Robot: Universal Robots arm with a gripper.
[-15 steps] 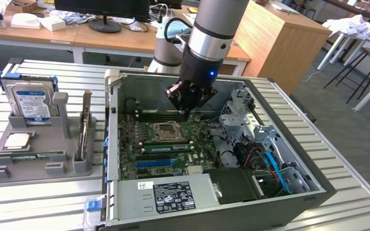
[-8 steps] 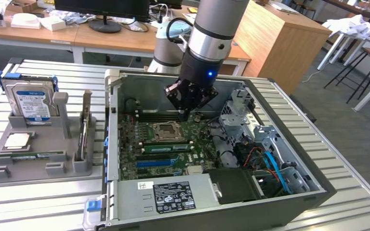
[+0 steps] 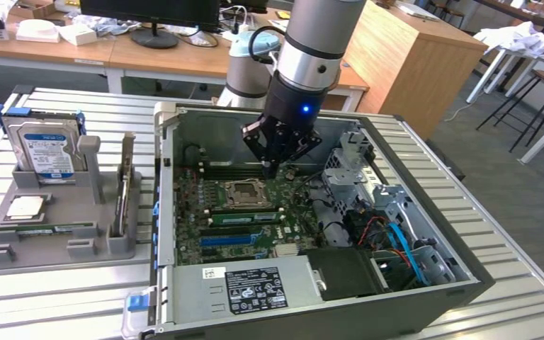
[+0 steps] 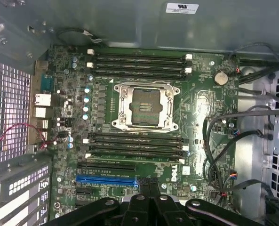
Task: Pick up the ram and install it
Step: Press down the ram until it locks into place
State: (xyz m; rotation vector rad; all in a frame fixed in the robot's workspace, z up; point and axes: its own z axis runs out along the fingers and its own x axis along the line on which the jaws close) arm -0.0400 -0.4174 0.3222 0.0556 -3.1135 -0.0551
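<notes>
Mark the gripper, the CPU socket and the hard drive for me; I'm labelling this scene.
gripper (image 3: 270, 170): exterior view, closed fingertips above the motherboard.
CPU socket (image 4: 145, 107): wrist view, centre of the socket.
hard drive (image 3: 48, 150): exterior view, its blue-and-white label.

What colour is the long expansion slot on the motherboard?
Blue expansion slot, clearest in the wrist view.

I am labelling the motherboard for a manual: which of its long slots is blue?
The single blue slot, lying farther from the CPU socket than the black slot rows beside it. Every other long slot on the board is black.
</notes>
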